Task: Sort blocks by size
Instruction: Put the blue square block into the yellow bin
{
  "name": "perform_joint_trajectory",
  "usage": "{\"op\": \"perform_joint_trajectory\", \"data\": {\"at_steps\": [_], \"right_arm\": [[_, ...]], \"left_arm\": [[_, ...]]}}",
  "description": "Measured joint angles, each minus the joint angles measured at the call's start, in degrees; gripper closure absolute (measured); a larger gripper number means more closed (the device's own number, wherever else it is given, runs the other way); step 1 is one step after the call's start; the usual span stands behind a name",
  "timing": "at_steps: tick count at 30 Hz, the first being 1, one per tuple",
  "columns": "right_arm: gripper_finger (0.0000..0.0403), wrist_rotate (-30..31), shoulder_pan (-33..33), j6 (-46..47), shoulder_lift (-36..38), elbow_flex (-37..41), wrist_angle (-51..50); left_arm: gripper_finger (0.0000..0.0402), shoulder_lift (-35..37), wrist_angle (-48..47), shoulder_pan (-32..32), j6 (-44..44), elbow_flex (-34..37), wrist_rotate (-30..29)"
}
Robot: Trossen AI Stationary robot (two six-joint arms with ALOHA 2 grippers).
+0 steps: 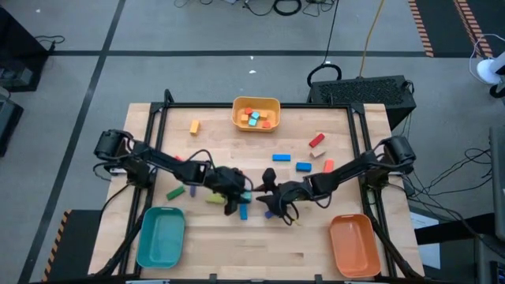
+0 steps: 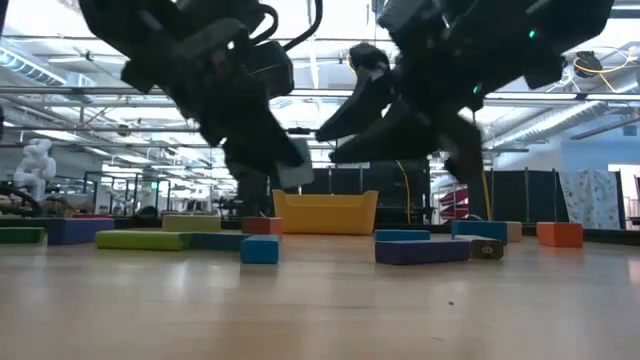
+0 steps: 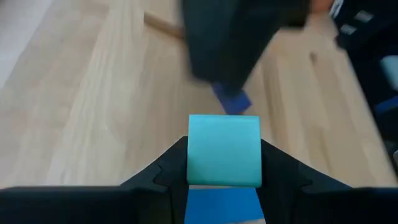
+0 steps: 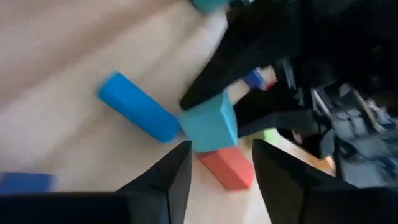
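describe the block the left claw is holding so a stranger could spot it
Look at the middle of the wooden table, where the two dark arms meet. The left claw pinches a light teal cube in the air. Every other block lies on the table or in the yellow tray.

yellow tray (image 1: 256,103) far edge | teal tray (image 1: 160,237) near-L | orange tray (image 1: 354,244) near-R

light: bright ceiling strips, backlit | shadows: soft | blur: wrist views smeared
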State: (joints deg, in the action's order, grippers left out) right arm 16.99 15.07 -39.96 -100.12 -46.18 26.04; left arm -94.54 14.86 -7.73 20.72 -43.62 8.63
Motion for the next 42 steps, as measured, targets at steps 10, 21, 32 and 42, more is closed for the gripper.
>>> {"op": "perform_joint_trajectory", "data": {"at_steps": [10, 21, 32, 42], "right_arm": [[0.0164, 2.5, -0.5, -2.1, -4.2, 0.0, 7.8], [0.0198, 5.8, -0.9, -2.4, -4.2, 0.0, 9.0], [0.0288, 5.7, -1.1, -2.3, -4.2, 0.0, 9.4], [0.0282, 5.7, -2.0, 5.4, -4.2, 0.0, 9.0]], "left_arm": [[0.0258, 0.0, 1.8, 4.5, 0.0, 0.0, 3.0], [0.0257, 0.0, 4.3, 5.9, 0.0, 0.0, 6.2], [0.0206, 0.0, 4.4, 5.9, 2.5, 0.0, 5.4], [0.0088, 0.0, 4.1, 6.1, 2.7, 0.0, 5.8]]}}
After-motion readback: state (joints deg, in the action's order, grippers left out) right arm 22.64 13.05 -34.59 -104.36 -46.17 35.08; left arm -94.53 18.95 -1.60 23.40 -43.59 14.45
